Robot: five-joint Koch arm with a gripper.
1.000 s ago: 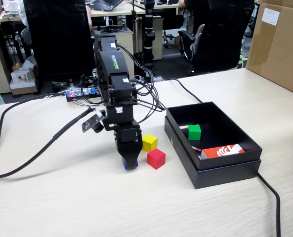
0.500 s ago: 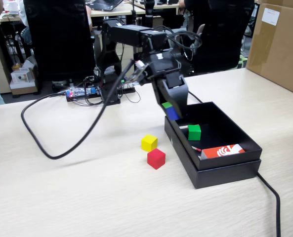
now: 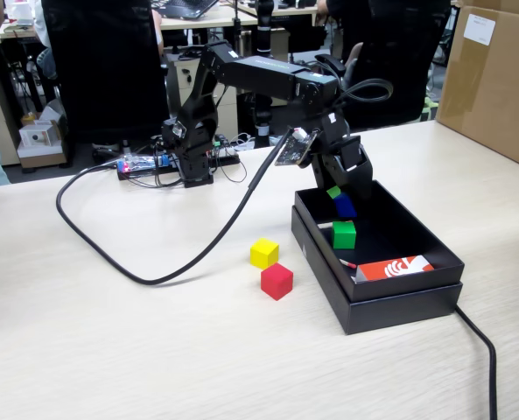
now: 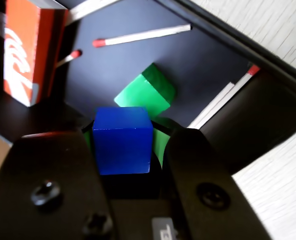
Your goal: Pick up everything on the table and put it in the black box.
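Fixed view: the fingers [image 3: 342, 206] grip the blue cube [image 3: 346, 208] above the box [image 3: 399, 297], near the green cube [image 3: 344, 234]; yellow [image 3: 264, 253] and red [image 3: 277, 281] wait on the table [image 3: 154, 350].

Wrist view: the blue cube [image 4: 123, 140] hangs over the green one [image 4: 145, 94]. Release seems next.

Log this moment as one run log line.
pincer: shut on blue cube | over black box | green cube inside | yellow cube, red cube on table

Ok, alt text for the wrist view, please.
The gripper holds a blue cube over the black box, directly above a green cube. An orange-and-white packet and thin red-tipped sticks lie inside.
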